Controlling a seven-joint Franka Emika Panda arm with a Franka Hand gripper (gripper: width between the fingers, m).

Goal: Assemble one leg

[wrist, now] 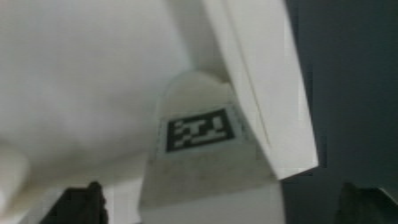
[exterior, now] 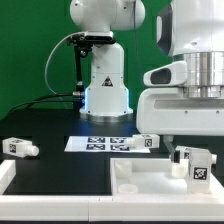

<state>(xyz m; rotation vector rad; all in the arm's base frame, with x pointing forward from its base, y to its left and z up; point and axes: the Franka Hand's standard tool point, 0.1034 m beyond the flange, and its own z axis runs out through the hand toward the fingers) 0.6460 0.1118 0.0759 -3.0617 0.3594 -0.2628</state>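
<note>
a leg [exterior: 194, 166], a short white block with a black-and-white tag, is seen at the exterior view's right, standing over the large white tray-like part [exterior: 140, 180] and just under the robot's big white wrist housing [exterior: 190, 105]. it is not held up by the gripper. in the wrist view a tagged white piece [wrist: 199, 130] is shown very close to the camera against a slanted white wall, and the dark tips of the gripper [wrist: 231, 205] are seen at either side of it, spread apart; the pincer is open, not clenched on the piece.

two more legs are seen in the exterior view: one [exterior: 20, 147] lies on its side on the black table [exterior: 60, 175] at the exterior view's left, well apart from the rest, and one [exterior: 140, 142] lies on the right end of the marker board [exterior: 98, 143], which lies flat on the table behind the tray. further back, the arm's white base [exterior: 105, 90] is set before a green backdrop [exterior: 30, 50].
</note>
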